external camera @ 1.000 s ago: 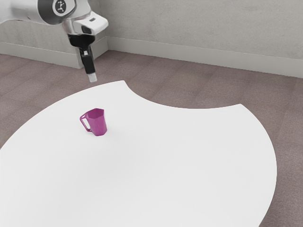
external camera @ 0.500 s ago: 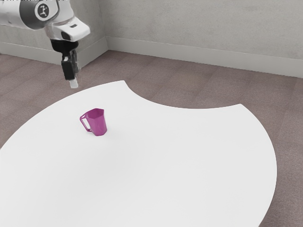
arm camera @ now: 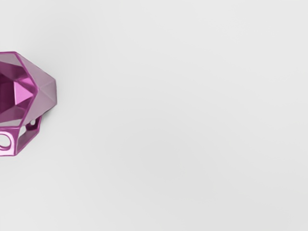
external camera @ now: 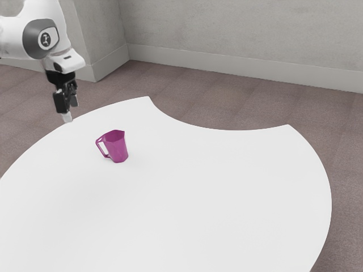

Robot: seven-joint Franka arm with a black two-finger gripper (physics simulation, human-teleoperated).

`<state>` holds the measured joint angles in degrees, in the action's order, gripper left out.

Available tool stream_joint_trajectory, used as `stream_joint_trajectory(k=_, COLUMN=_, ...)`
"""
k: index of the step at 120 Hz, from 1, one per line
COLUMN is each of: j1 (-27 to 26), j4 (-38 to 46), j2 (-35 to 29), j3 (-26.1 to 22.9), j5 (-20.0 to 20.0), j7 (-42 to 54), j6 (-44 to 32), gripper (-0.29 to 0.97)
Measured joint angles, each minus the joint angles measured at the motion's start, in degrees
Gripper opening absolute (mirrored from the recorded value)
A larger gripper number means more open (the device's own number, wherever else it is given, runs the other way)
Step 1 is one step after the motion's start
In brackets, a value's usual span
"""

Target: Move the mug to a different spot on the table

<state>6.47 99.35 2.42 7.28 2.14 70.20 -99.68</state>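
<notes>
End effector (external camera: pixel 67 113) has swung from beyond the mug (external camera: pixel 113 146) round to its handle side, lower, still well apart. Whether it is open or closed, cannot tell. Mug upright on worktop (external camera: pixel 215 192), unmoved. Judgement: still approaching, no grasp yet.

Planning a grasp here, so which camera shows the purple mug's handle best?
The exterior view: the whole purple mug stands upright on the white table, its handle facing the exterior view's left. The wrist view, looking down, catches part of the rim and handle.
</notes>
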Motion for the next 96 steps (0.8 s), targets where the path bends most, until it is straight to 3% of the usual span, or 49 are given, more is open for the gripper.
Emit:
stream_joint_trajectory(k=18, j1=4.26, j4=-0.11, j2=4.34, j3=0.0, j5=-2.39, j7=3.57, j6=-3.3, gripper=0.68)
stream_joint_trajectory(k=44, j1=6.89, j4=-2.64, j2=11.55, j3=0.08, j5=-10.19, j7=7.19, j6=-8.55, gripper=0.68)
stream_joint_trajectory(k=96, j1=6.89, j4=-13.17, j2=25.8, j3=0.36, j5=-12.35, j7=9.15, j6=-11.81, gripper=0.68)
